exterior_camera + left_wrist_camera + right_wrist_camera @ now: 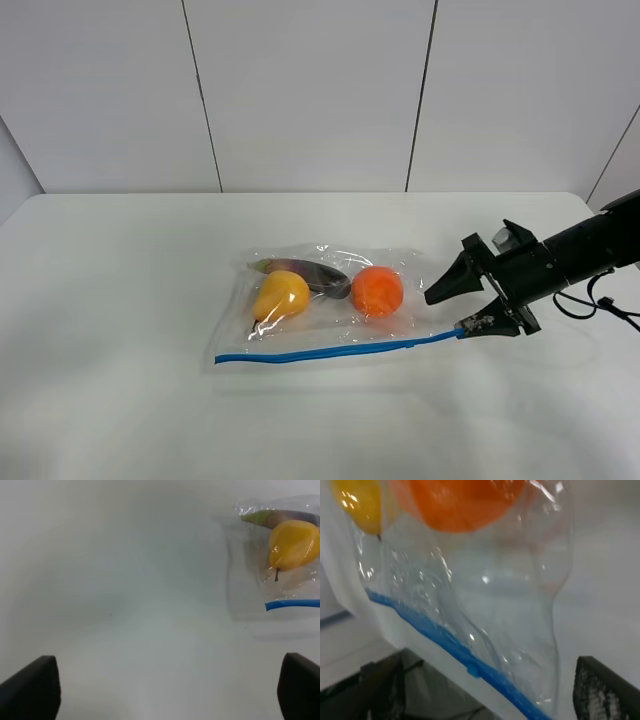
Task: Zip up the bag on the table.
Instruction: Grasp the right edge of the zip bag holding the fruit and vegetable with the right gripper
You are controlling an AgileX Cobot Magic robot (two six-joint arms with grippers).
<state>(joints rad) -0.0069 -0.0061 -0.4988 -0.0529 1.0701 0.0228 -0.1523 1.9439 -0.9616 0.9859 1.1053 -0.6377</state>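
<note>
Two hands matter here, and only one is placed for work. The black two-fingered right hand stands spread, its fingers on either side of the right end of the blue zipper strip, not yet pinched on it. To do this step well, I judge it should close squarely over the strip itself, not the loose film beside it, then run along the strip with steady pressure. The crinkled corner in the right wrist view could fold in and spoil the seal.

The clear, crinkly plastic zip bag lies flat near the middle of the large white table, strip along its near edge. Inside are a yellow toy pear, a round orange toy fruit and a dark purple toy vegetable. The black left hand hovers wide open, holding nothing, high over the table, well away from the bag's other end. Pinning that end would likely stop the bag sliding.
</note>
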